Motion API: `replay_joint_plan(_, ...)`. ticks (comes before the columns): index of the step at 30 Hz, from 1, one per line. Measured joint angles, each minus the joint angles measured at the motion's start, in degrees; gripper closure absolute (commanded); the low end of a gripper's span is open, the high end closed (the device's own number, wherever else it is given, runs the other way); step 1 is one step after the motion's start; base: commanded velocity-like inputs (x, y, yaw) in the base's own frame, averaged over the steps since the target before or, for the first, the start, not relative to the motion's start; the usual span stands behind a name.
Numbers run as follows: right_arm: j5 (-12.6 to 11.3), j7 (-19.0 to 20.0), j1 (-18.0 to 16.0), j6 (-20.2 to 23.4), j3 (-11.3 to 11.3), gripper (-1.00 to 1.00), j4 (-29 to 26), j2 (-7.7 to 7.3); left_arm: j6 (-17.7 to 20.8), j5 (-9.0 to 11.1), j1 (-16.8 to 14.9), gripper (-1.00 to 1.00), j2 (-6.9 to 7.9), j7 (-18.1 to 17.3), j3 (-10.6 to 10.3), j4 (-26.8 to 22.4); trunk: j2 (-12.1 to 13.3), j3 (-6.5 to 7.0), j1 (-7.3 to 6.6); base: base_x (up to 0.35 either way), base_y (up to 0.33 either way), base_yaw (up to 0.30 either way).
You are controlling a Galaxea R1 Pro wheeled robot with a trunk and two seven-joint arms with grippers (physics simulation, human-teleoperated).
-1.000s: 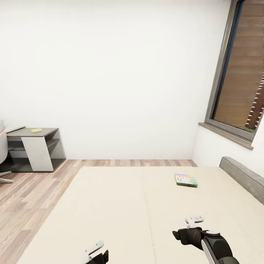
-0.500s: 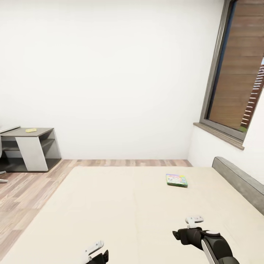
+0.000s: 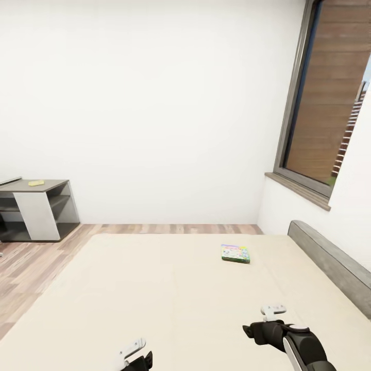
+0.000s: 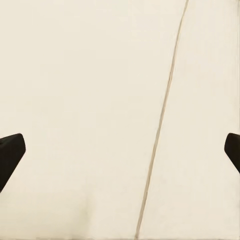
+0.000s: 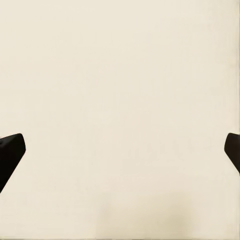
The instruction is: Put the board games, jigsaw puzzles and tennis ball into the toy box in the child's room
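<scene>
A green-edged board game (image 3: 235, 253) is lying flat on the bed (image 3: 154, 299), toward the grey headboard (image 3: 330, 265) and well ahead of both arms. The right hand (image 3: 272, 317) is hanging over the mattress near the lower edge of the head view, and the left hand (image 3: 135, 351) is showing a pale bracket and part of its black gripper there. Each wrist view is looking down on bare beige mattress with dark fingertips (image 4: 10, 155) (image 5: 10, 155) at opposite edges, so both hands are spread wide and holding nothing. At far left the surface (image 3: 38, 186) is carrying a small yellow item (image 3: 35, 182), too small to identify.
</scene>
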Motion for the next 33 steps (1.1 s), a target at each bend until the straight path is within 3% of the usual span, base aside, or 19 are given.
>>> replay_joint_plan(33, -0.12, 0.07, 0.10, -0.06, -0.26, -1.00, 0.16, -0.31, 0.00, 0.02, 0.00, -1.00, -0.05, 0.01, -0.01, 0.00, 0.00, 0.00, 0.00, 0.000, -0.272, 0.000)
